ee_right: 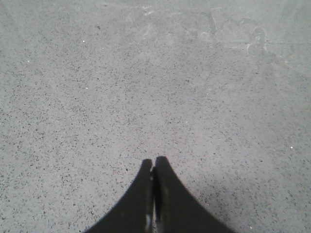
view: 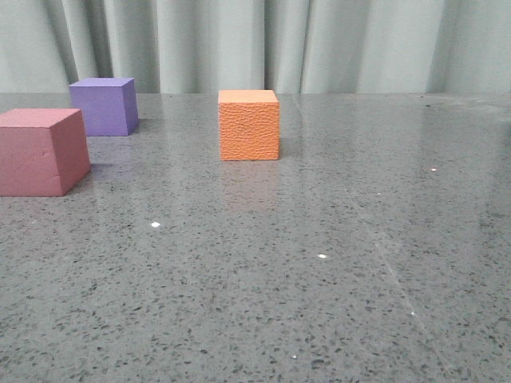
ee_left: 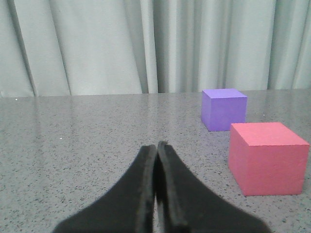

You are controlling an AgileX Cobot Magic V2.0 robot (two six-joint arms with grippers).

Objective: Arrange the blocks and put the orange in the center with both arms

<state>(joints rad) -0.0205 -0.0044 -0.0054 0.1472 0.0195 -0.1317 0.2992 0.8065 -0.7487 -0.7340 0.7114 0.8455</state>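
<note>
The orange cube [view: 249, 124] with a pebbled face stands on the grey speckled table near the middle, toward the back. The purple cube [view: 104, 106] stands at the back left, and the pink-red cube [view: 41, 152] sits nearer at the left edge. Neither gripper shows in the front view. In the left wrist view my left gripper [ee_left: 156, 145] is shut and empty, with the purple cube [ee_left: 224, 108] and the pink-red cube [ee_left: 267, 158] ahead of it and off to one side. In the right wrist view my right gripper [ee_right: 154, 161] is shut and empty over bare table.
The grey speckled table [view: 319, 263] runs to a pale green curtain [view: 319, 44] at the back. Small white specks lie on the table surface.
</note>
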